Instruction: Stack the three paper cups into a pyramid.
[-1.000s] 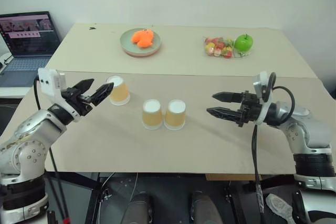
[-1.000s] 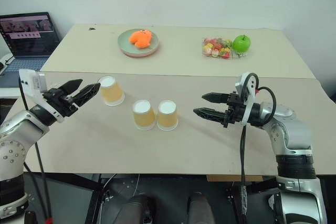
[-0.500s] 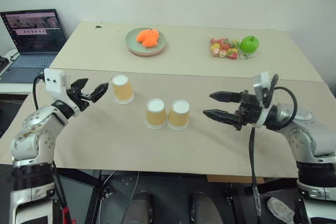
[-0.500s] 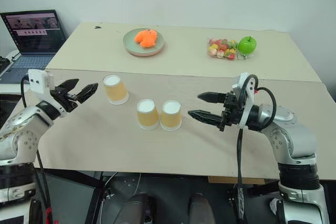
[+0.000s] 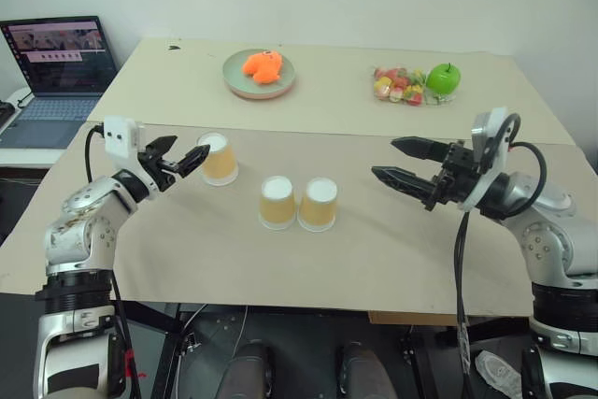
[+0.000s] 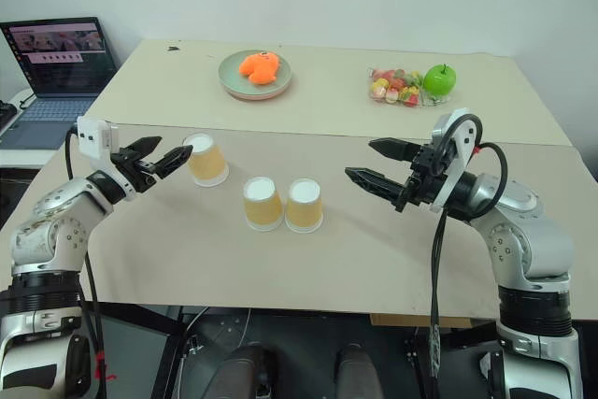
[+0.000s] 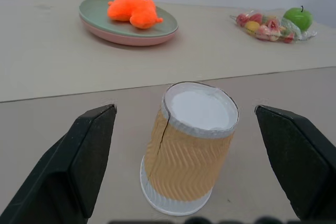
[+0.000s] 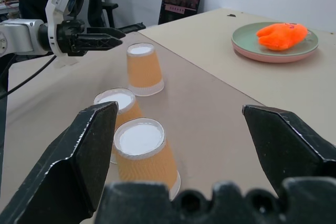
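Beige table [image 5: 374, 259], three ribbed tan paper cups [image 5: 280, 203] upside down, both arms' fingers [image 5: 192, 161] spread, empty.

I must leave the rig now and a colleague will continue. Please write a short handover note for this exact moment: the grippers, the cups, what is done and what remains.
Left gripper: open, empty, level, just beside the single cup, not touching it.
Right gripper: open, empty, above the table to the right of the cup pair, apart from it.
Cups: all three stand upside down. Two cups sit side by side in the middle as the base row. The single cup stands alone, further back on the robot's left.
Done: the base row looks ready.
Left: grasp the single cup, lift it and set it on top of the pair.
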